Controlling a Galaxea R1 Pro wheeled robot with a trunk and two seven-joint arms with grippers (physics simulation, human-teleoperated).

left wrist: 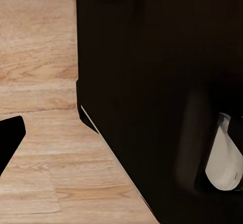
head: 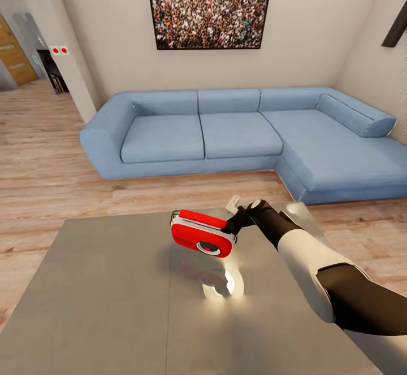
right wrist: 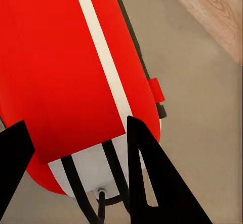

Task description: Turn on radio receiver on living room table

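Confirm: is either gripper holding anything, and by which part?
Right gripper straddles one end of the small red-and-white retro radio, fingers apart; a firm hold cannot be told. Left gripper holds nothing visible.

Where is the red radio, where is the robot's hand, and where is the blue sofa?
radio receiver (head: 202,240): head view, on its red front face.
right gripper (head: 235,217): head view, at the radio's end.
sofa (head: 240,133): head view, on the middle seat cushion.
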